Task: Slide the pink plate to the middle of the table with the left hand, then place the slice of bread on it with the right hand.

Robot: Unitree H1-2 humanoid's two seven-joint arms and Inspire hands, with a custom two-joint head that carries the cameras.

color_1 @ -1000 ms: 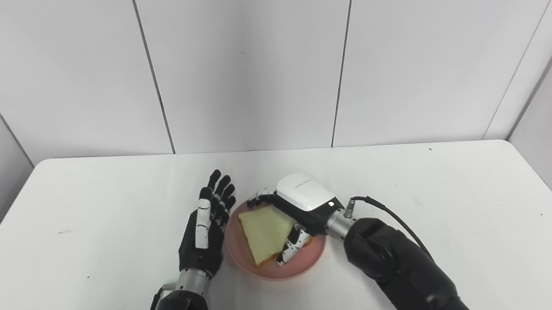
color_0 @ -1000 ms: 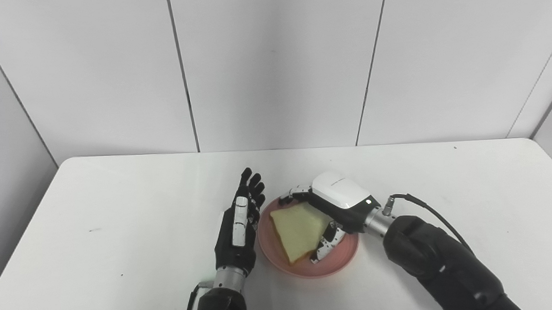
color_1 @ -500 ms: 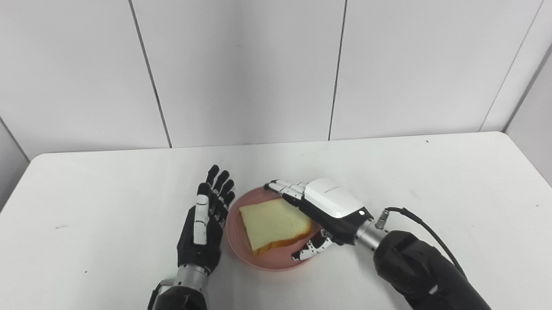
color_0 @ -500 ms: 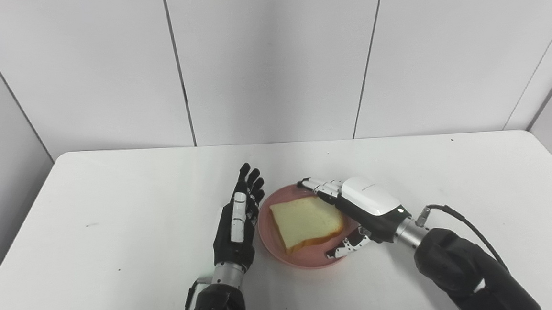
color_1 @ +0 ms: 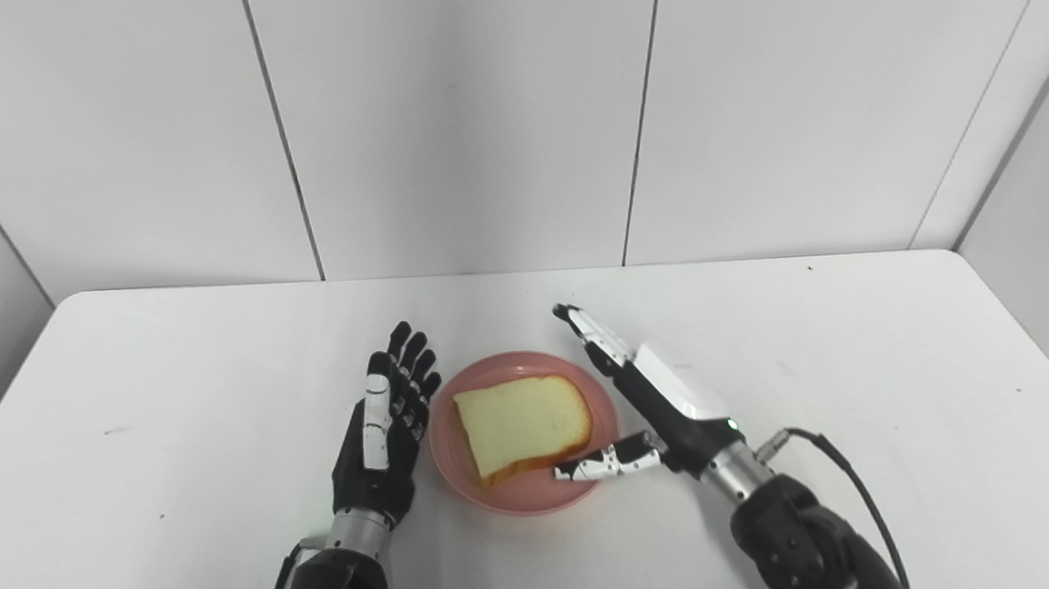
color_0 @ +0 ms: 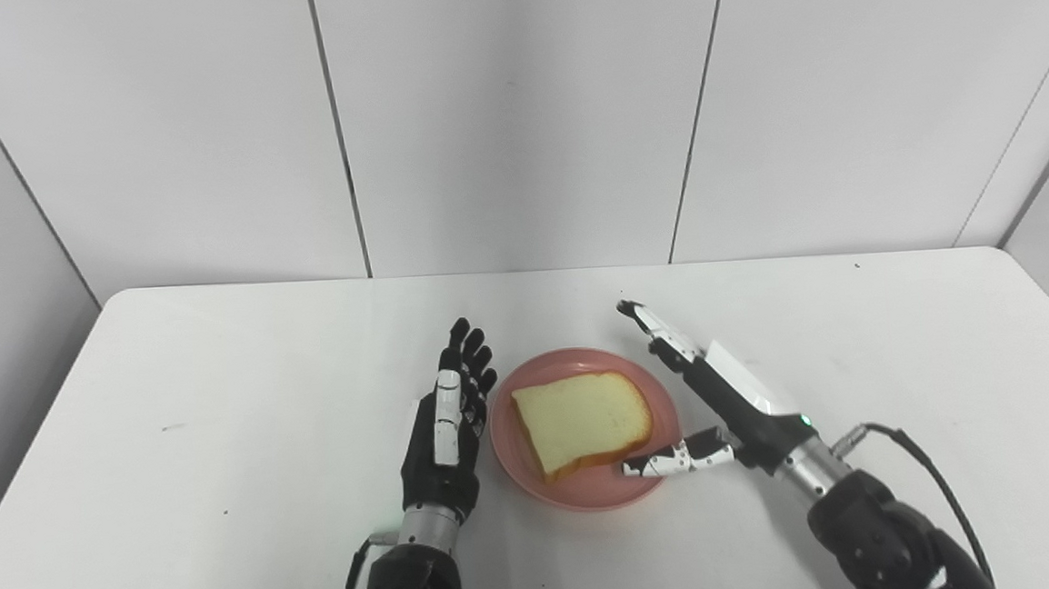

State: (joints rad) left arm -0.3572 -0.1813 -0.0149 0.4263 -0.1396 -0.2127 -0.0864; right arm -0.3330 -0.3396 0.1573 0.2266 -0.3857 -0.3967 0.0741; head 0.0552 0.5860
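The pink plate (color_0: pixel 591 491) sits near the middle of the white table. The slice of bread (color_0: pixel 581 418) lies flat on it. My left hand (color_0: pixel 446 422) stands on edge just left of the plate, fingers straight and apart, holding nothing; whether it touches the rim is unclear. My right hand (color_0: pixel 722 392) is just right of the plate, open, fingers stretched toward the back and thumb reaching over the plate's near right rim. It holds nothing and is clear of the bread. The right eye view shows the same: plate (color_1: pixel 528 499), bread (color_1: pixel 521 422), left hand (color_1: pixel 378 431), right hand (color_1: pixel 663 404).
The white table (color_0: pixel 220 377) reaches to white wall panels at the back. Nothing else lies on it.
My right hand has let go of the bread, opened and drawn back to the right off the plate. The bread now lies flat. The left hand has stayed put. The camera shifted a little.
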